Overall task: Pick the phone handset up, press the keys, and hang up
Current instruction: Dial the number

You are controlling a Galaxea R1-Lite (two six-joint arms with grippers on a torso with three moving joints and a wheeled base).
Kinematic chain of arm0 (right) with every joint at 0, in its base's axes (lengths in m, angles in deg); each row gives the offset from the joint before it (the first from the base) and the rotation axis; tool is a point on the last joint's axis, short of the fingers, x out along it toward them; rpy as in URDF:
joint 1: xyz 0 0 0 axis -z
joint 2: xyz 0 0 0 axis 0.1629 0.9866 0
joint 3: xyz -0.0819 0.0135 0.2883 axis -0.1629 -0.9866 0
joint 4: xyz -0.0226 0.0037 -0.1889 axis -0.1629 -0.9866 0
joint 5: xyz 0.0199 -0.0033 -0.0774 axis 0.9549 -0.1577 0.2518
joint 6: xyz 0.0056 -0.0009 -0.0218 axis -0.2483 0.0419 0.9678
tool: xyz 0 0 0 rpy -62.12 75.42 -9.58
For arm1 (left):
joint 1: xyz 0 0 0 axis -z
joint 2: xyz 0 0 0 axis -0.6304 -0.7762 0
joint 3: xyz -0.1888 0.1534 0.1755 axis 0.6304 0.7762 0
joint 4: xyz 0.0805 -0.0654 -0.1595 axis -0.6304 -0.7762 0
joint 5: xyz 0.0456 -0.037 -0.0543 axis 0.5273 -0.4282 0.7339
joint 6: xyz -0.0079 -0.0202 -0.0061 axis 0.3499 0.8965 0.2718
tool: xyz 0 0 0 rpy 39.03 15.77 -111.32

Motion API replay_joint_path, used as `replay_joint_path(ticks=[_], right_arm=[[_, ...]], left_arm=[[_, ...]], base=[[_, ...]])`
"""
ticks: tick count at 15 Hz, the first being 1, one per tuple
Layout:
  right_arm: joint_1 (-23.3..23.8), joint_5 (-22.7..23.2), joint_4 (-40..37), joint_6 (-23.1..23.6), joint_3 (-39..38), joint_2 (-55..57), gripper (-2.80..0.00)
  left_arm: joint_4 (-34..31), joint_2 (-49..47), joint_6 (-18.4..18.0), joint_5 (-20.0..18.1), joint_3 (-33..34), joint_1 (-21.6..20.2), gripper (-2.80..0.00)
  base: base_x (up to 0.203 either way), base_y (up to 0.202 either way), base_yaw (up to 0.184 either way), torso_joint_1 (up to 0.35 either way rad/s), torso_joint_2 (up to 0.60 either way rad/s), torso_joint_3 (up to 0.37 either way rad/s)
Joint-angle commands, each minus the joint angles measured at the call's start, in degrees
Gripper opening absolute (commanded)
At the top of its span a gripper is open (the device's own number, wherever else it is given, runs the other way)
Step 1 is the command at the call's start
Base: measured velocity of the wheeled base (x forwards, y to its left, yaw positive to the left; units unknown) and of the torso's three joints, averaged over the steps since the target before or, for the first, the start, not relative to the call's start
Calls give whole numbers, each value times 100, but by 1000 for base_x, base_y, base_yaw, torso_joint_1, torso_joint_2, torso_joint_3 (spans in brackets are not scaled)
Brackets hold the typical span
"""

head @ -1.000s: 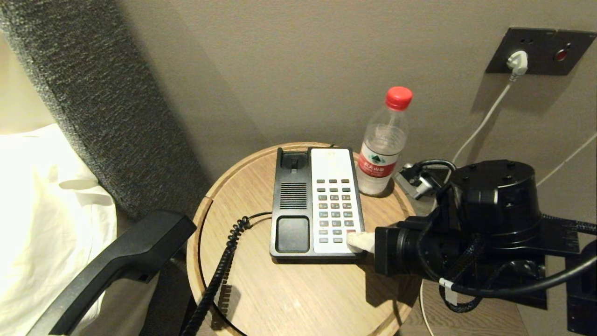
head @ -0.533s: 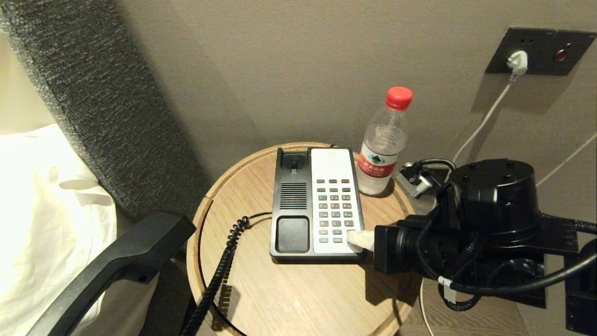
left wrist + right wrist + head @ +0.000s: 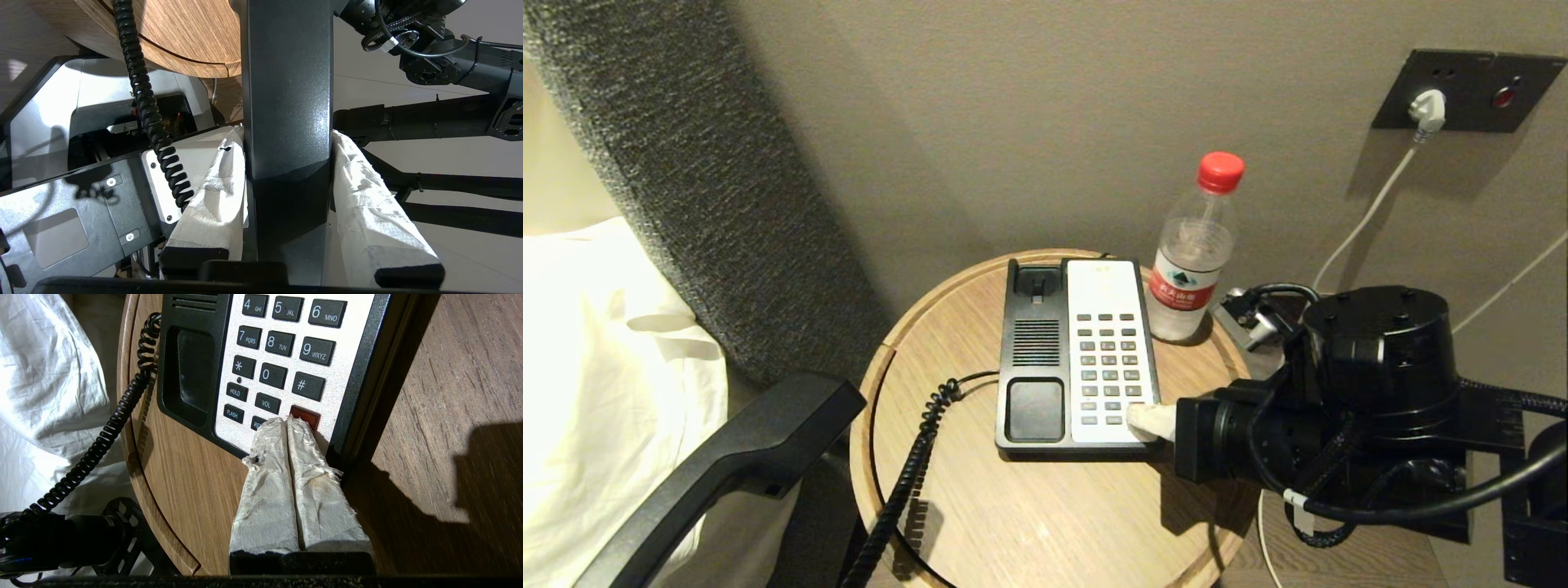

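Observation:
The black phone handset (image 3: 727, 465) hangs off the table's left side, lifted clear of its cradle. My left gripper (image 3: 287, 136) is shut on the handset (image 3: 286, 102), with a tissue-wrapped finger on each side of its shaft. The coiled cord (image 3: 907, 474) runs from it to the black-and-white phone base (image 3: 1078, 359). My right gripper (image 3: 1147, 420) comes in slanting down from the right. In the right wrist view the right gripper (image 3: 286, 422) is shut, its wrapped tips together on the keypad's bottom row, beside the red key (image 3: 305, 415).
The phone stands on a round wooden table (image 3: 1029, 514). A red-capped water bottle (image 3: 1196, 253) stands just behind the phone's right side. A grey headboard (image 3: 686, 163) and white bedding (image 3: 596, 392) are at the left. A white cable hangs from the wall socket (image 3: 1462, 90).

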Motion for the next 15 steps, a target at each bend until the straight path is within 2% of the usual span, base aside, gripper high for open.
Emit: replay_joint_path(ticks=[1,15], right_arm=[[34,-11,-9,31,-82,48,-280],[43,-82,231,-21,129,-188,-280]], left_arm=[[-21,-1,32,-6,-1,0,-280],[-21,87,32,-6,87,0,-280]], base=[[0,0,0,0,0,0],[0,0,0,0,0,0]])
